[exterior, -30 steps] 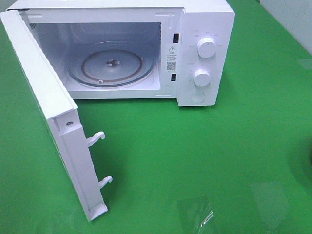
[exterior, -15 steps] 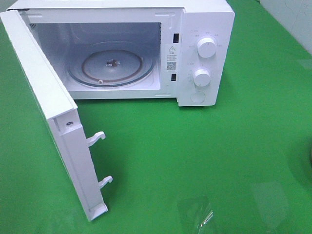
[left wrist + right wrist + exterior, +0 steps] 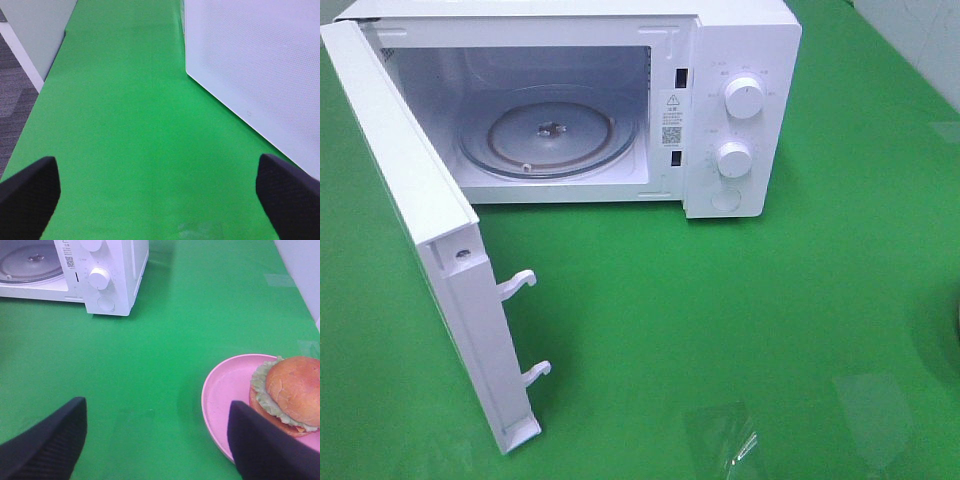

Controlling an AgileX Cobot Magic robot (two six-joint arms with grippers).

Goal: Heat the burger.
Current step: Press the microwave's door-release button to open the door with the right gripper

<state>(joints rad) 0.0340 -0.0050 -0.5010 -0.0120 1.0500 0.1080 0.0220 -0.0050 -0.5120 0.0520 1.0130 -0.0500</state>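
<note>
Green mat (image 3: 740,300); domed burger (image 3: 290,392), round pink plate (image 3: 225,395).

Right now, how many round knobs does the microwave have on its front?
2: the upper knob and the lower knob, stacked on the microwave control panel, right of the open cavity.

The high camera is looking down on the open microwave (image 3: 570,110); the right wrist camera is sharing it from low, farther back.

A bright green bench (image 3: 800,300) fills the scene — glossy, with pale glare patches near its front edge. Off one side lies grey carpet floor (image 3: 12,100) and a white panel (image 3: 35,30).
</note>
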